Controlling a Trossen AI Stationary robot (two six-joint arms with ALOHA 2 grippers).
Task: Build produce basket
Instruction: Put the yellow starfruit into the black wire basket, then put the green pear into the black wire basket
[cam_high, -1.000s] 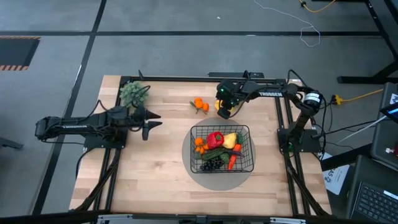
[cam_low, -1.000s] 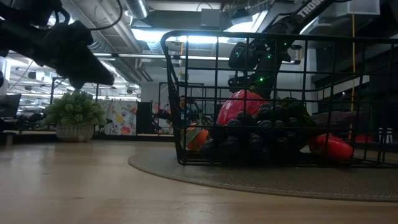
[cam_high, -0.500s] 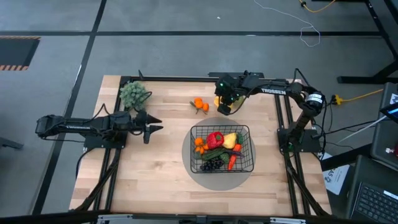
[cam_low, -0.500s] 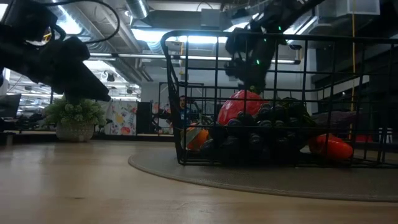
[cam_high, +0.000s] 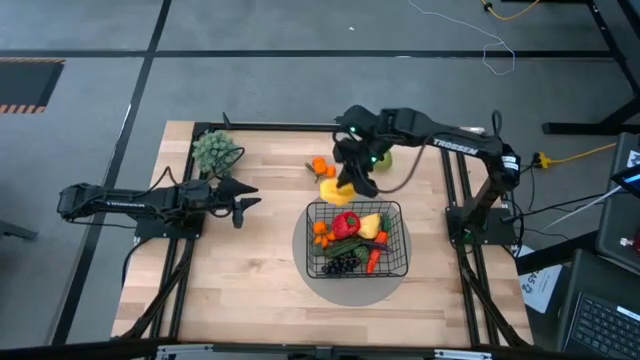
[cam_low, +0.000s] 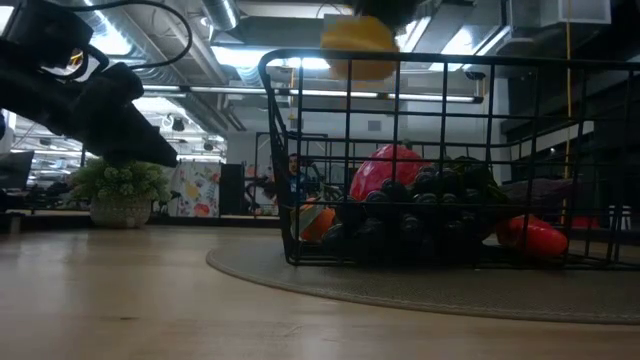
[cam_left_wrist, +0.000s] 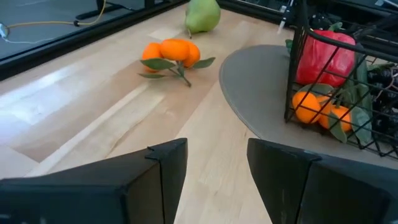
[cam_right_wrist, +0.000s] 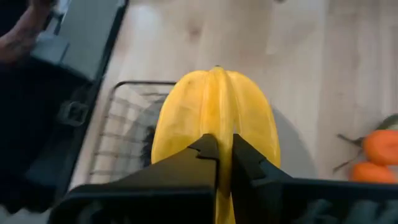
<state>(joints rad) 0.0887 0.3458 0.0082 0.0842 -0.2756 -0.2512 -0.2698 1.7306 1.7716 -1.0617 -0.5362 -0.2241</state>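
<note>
My right gripper (cam_high: 347, 178) is shut on a yellow ridged fruit (cam_high: 331, 187), held in the air over the far left corner of the black wire basket (cam_high: 357, 238). In the low view the fruit (cam_low: 360, 45) hangs above the basket's rim (cam_low: 420, 58). The basket stands on a grey disc (cam_high: 310, 275) and holds a red pepper (cam_high: 346, 223), yellow fruit, orange clusters, dark grapes and more. An orange cluster (cam_high: 322, 167) and a green pear (cam_high: 384, 157) lie on the table. My left gripper (cam_high: 240, 205) hovers open, left of the basket. My right gripper (cam_right_wrist: 225, 146) pinches the yellow fruit by one of its raised ridges (cam_right_wrist: 217, 118) between the two fingers, which stand almost together. The fingers come from above, pointing down. The fruit is lifted clear of the table and hangs below the fingers.
A small potted plant (cam_high: 213, 150) stands at the far left corner of the table. In the left wrist view the orange cluster (cam_left_wrist: 171, 53) and the pear (cam_left_wrist: 202, 15) lie beyond the open fingers, with the basket (cam_left_wrist: 292, 74) beside them. Bare wood lies near the front edge.
My right gripper has risen from the table near the far edge with the yellow fruit in its fingers. It has moved toward the table's left and near side, to the basket's far left corner. The fruit is now lifted clear, above rim height.
</note>
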